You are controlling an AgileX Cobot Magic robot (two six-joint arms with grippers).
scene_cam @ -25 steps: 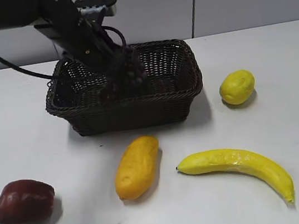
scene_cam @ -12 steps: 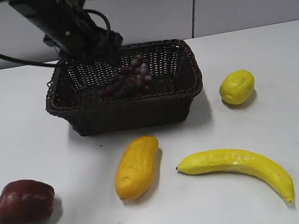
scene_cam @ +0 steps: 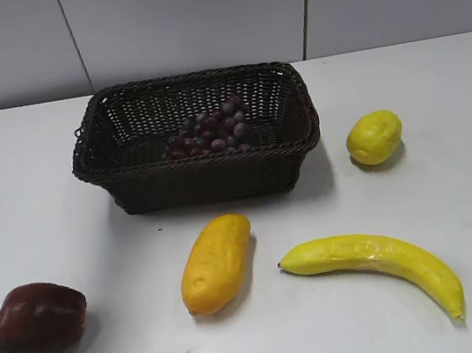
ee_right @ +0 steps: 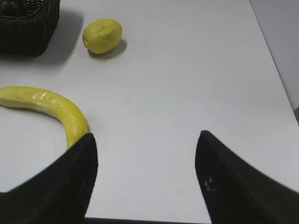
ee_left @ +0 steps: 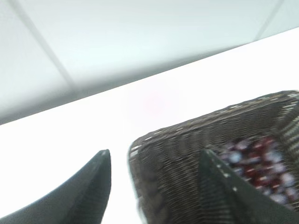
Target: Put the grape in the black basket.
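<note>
The grape (scene_cam: 214, 130), a dark purple-red bunch, lies inside the black basket (scene_cam: 203, 174) at the back middle of the table, right of its centre. In the left wrist view the blurred basket (ee_left: 187, 163) fills the lower right with the grape (ee_left: 259, 161) inside it. My left gripper (ee_left: 156, 154) is open and empty, raised over the basket's corner. My right gripper (ee_right: 145, 135) is open and empty above bare table. Neither gripper shows in the exterior view.
A dark red apple (scene_cam: 38, 319) sits front left. A yellow-orange mango (scene_cam: 216, 262) lies in front of the basket. A banana (scene_cam: 374, 264) lies front right, also in the right wrist view (ee_right: 49, 108). A lemon (scene_cam: 374, 136) sits right of the basket (ee_right: 102, 35).
The left arm has let go of the grape, risen and pulled back out of the exterior view. The grape now lies loose in the basket.
</note>
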